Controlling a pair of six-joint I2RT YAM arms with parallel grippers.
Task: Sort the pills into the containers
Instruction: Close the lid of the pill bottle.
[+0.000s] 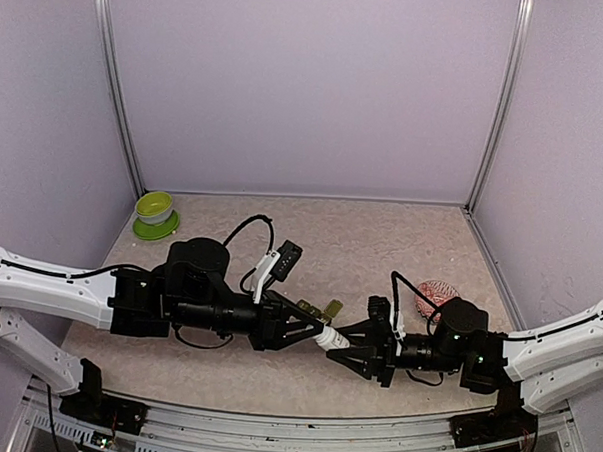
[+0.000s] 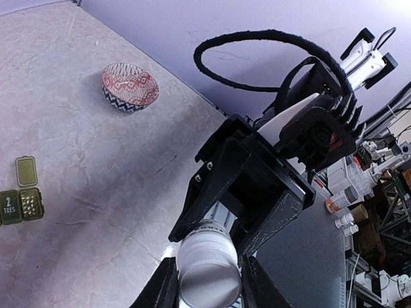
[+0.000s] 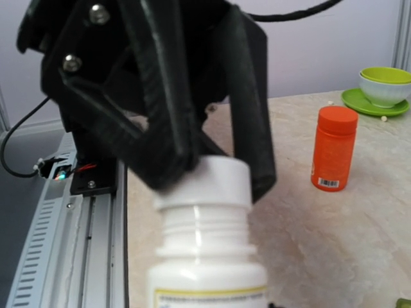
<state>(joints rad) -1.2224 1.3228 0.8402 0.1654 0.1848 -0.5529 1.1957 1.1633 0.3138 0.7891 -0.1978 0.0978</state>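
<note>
Two grippers share one white plastic pill bottle point(image 3: 205, 192): my left gripper point(image 2: 207, 282) pinches its smooth round cap, my right gripper point(image 1: 354, 345) clamps the body. Dark green containers point(image 2: 19, 202) lie nearby on the marbled table point(image 2: 96, 128); one square compartment is open, holding pale pills point(image 2: 31, 203).

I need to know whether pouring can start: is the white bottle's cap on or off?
On. The right wrist view shows the white cap seated on the neck of the bottle, with the left claw gripping it.

High rear overview; close, opposed wrist views of one white bottle point(image 2: 207, 256)
</note>
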